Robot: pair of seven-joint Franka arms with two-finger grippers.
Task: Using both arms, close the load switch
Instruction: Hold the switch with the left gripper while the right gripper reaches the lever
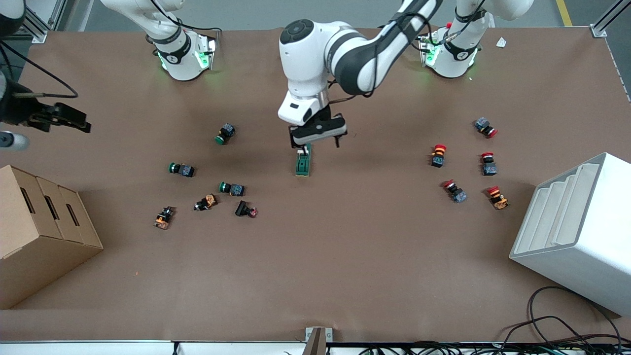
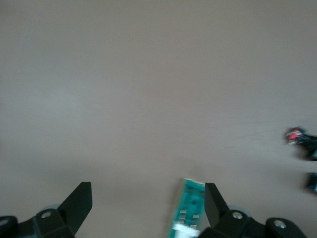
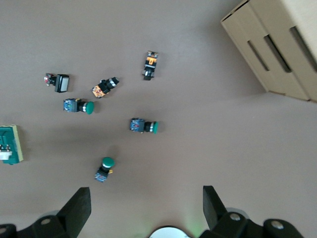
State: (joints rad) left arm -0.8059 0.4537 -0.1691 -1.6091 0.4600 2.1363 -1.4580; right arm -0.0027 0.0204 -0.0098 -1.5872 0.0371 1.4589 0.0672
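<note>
The load switch (image 1: 302,164) is a dark green block lying mid-table, its white lever end toward the robots' bases. My left gripper (image 1: 315,142) hangs high above that lever end, open. In the left wrist view the load switch (image 2: 189,207) lies close beside one fingertip (image 2: 214,204), off-centre in the left gripper (image 2: 147,206), and nothing is held. My right gripper (image 1: 64,118) waits high over the right arm's end of the table. In its wrist view the right gripper (image 3: 146,206) is open and empty, with the load switch (image 3: 10,144) at the picture's edge.
Green and orange push buttons (image 1: 231,188) lie scattered toward the right arm's end, red-capped ones (image 1: 438,155) toward the left arm's end. A cardboard box (image 1: 39,236) and a white stepped bin (image 1: 577,231) stand at the two ends. Cables (image 1: 557,330) lie at the front edge.
</note>
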